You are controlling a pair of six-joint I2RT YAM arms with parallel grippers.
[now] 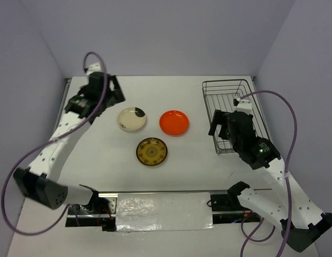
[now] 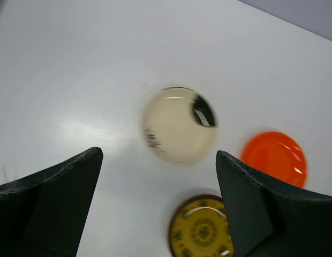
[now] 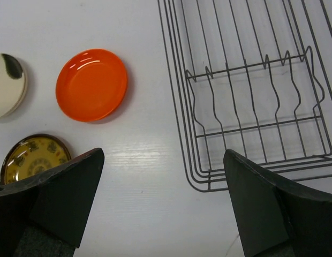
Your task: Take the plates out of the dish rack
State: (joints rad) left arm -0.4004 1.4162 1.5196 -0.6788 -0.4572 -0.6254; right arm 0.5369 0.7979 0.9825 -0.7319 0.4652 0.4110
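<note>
The dish rack [image 1: 226,82] holds no plates; the cream plate [image 1: 132,119], orange-red plate [image 1: 174,122] and amber plate [image 1: 151,151] lie apart on the worktop [image 1: 102,155]. Both the left tool [image 2: 158,155] and right tool [image 3: 163,154] gape wide, empty. Unloading looks finished.

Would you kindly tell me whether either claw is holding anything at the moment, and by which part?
Nothing is held: the left claw and the right claw both stand open and empty, above the white table.

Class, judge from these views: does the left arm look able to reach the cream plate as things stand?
Probably yes: the open left gripper points at the cream plate, which lies flat with nothing between them.
</note>
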